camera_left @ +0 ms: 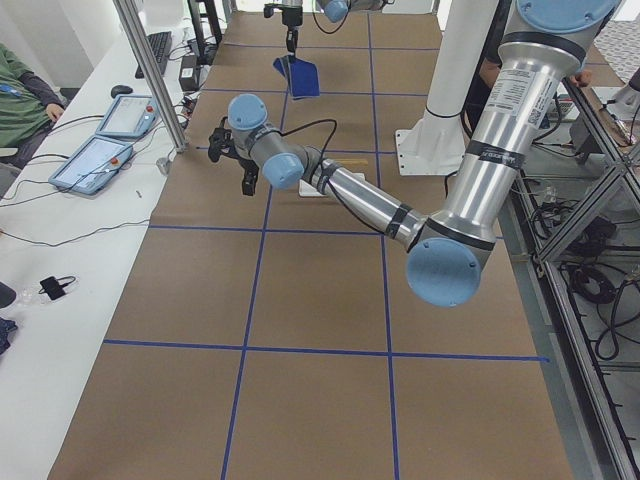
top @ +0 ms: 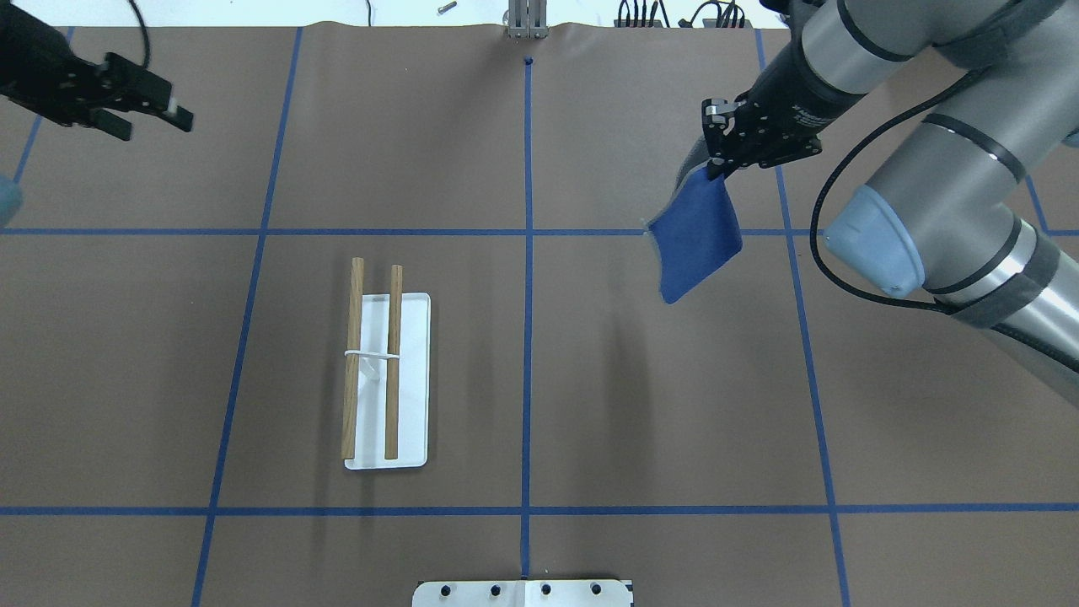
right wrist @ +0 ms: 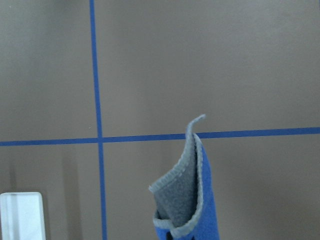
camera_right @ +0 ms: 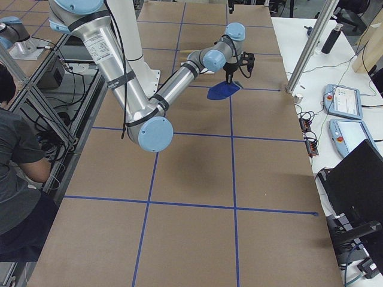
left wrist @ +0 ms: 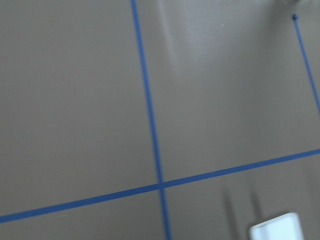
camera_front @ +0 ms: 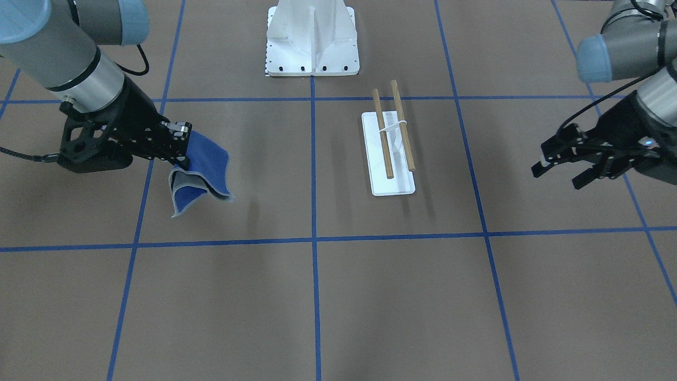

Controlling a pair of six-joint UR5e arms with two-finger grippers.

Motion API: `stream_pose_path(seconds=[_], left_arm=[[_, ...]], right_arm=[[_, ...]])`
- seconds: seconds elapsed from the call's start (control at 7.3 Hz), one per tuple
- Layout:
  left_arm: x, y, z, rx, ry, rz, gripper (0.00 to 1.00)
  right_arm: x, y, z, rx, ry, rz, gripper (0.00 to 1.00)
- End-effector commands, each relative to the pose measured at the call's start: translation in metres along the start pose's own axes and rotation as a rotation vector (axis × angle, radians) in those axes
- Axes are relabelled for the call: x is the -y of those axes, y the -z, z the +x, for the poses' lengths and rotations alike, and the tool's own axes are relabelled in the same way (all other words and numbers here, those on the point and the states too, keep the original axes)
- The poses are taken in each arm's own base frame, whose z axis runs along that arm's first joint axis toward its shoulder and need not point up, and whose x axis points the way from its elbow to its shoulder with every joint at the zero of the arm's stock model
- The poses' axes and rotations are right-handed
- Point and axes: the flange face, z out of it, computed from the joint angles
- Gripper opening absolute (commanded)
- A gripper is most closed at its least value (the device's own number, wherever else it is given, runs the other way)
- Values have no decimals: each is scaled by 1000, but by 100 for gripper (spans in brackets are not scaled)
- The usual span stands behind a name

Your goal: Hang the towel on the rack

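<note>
Brown table (camera_front: pixel 370 296): right pincer (camera_front: pixel 183 147) aloft gripping towel (camera_front: pixel 210 161); left pincer (camera_front: pixel 557 177) spread.

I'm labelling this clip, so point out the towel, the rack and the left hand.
towel (top: pixel 695 240), overhead view, middle of its blue face.
rack (top: pixel 393 396), overhead view, on one wooden rod.
left hand (camera_front: pixel 555 178), front-facing view, midway between its open fingertips.
</note>
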Motion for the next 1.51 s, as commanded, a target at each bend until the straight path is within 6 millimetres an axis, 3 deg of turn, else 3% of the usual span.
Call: stream_pose_path(seconds=[0.0,0.14,0.27,0.55,0.82,1.1,1.37], left_arm=[[-10,-49,98,-57,118,-52,98],[-22,-82,126,-50,172,-30,98],[-29,-107,147,-65,267,-11,98],[-27,-137,177,-142,511,-31,98],[-39,-158,206,-166,613,4,98],[-50,-166,223,-172,754,-30,98],[-63,-177,231,-163,784,-59,98]], right_arm=[[-13,-2,-35,31,28,-13,0],[-21,-6,-50,37,51,-12,0],[-35,-17,-77,35,97,9,0],[-66,-39,-112,96,184,100,0],[-79,-39,-131,139,186,137,0],[-81,-28,-142,165,190,152,0],[-84,-15,-145,180,201,196,0]])
